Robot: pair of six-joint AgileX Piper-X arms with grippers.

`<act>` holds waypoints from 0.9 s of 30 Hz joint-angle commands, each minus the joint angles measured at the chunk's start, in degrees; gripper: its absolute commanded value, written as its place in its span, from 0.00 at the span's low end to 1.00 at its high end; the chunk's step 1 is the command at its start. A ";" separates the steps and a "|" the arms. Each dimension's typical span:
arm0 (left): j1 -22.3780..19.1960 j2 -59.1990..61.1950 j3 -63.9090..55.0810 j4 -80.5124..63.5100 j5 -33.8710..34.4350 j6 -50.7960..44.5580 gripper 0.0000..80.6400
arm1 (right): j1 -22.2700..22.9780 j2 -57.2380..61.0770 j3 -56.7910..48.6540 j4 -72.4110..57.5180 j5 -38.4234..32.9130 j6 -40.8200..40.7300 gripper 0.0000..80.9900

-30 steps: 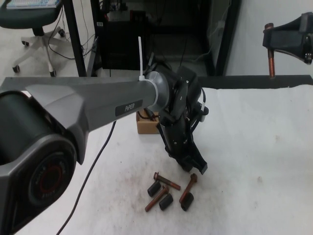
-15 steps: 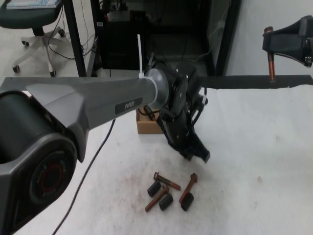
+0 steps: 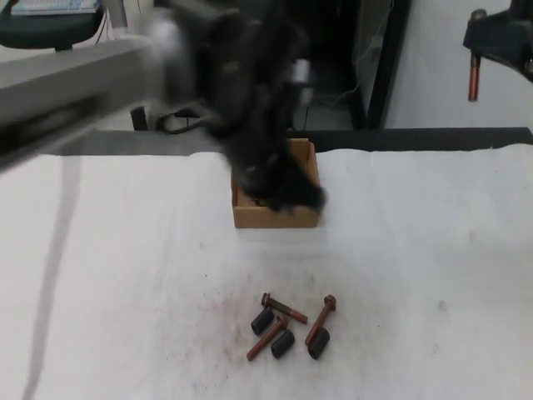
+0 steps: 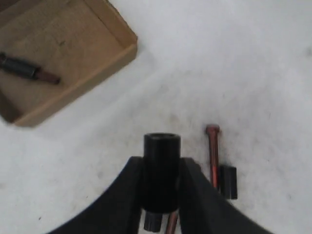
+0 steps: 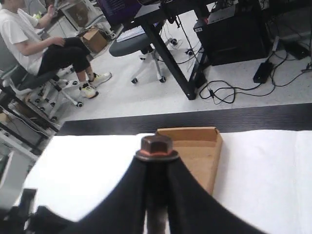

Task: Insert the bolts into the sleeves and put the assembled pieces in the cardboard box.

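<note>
In the high view we see the left gripper (image 3: 287, 192) over the cardboard box (image 3: 275, 218) near the table's (image 3: 433, 250) far edge. Loose bolts (image 3: 283, 309) and sleeves (image 3: 283, 343) lie clustered near the front edge, and the right gripper (image 3: 483, 37), raised above the far right corner, is clamped on a hanging bolt (image 3: 473, 77). In the left wrist view the left gripper (image 4: 162, 168) grasps a black sleeve (image 4: 162, 146) above the cluster, and the cardboard box (image 4: 97, 78) holds one assembled piece (image 4: 29, 70). In the right wrist view the right gripper (image 5: 156, 165) pinches its bolt (image 5: 156, 146) just under the hexagonal head, with the cardboard box (image 5: 192, 148) beyond.
</note>
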 commanded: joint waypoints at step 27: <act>0.59 -48.72 60.75 -83.98 18.41 -24.92 0.00 | 39.10 -8.30 19.61 -47.04 3.27 -3.06 0.01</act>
